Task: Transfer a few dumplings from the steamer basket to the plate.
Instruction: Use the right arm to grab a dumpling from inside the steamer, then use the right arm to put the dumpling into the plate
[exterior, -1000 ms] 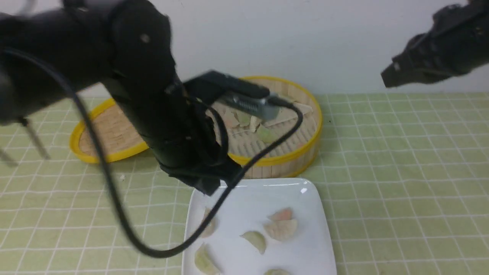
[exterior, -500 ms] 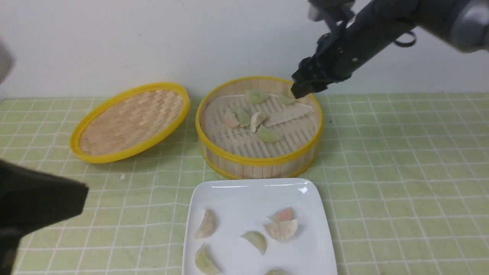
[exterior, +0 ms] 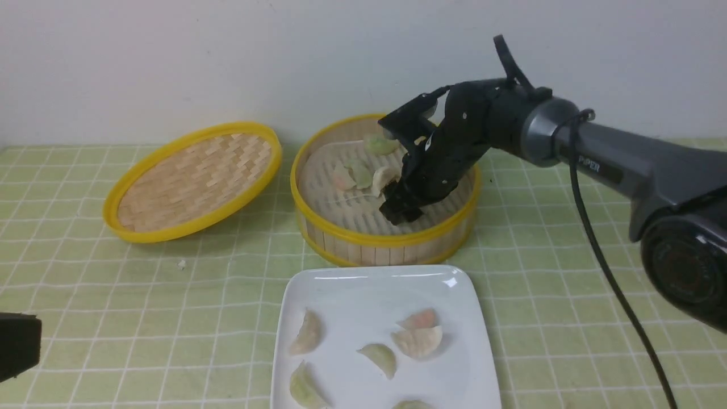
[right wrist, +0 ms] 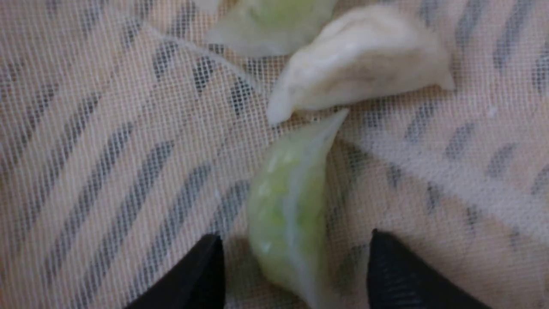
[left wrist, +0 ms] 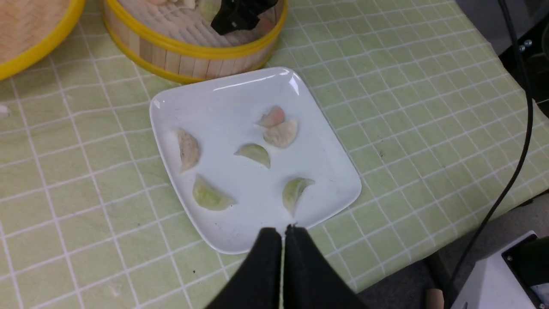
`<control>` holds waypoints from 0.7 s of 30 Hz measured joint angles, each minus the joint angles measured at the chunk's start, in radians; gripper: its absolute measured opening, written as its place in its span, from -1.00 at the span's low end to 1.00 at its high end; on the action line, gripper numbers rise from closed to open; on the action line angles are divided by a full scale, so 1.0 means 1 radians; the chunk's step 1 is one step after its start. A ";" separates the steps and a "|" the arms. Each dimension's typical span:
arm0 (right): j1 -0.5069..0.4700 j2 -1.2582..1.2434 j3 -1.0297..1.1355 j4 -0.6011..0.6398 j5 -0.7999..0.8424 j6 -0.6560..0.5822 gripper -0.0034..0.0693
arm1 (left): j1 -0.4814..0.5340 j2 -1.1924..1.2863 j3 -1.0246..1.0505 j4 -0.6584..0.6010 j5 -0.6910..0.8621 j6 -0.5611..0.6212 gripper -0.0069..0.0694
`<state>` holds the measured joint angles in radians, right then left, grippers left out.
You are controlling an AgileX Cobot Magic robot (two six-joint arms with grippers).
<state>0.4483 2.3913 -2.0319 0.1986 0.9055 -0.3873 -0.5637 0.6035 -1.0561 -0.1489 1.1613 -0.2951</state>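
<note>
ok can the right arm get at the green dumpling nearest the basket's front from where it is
Likely yes: the right gripper is open, its fingers on either side of the green dumpling, with nothing between them; the cream dumpling sits close by but outside the fingers.

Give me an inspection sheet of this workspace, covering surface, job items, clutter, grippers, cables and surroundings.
Surface: green checked cloth, small white crumb near the lid
Steamer basket: upright, several dumplings inside
Plate: six dumplings, one pinkish
Clutter: woven lid tilted, left of the basket
Left gripper: shut, empty
Right gripper: open around a green dumpling in the basket
Cables: black cable hanging from the right arm
Surroundings: pale wall behind
</note>
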 joint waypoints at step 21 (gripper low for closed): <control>0.009 -0.517 0.233 0.088 0.330 0.118 -0.50 | 0.000 0.000 0.001 0.122 0.004 0.000 -0.83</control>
<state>0.4568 1.8746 -1.7994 0.2870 1.2356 -0.2694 -0.5637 0.6035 -1.0550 -0.0269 1.1651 -0.2951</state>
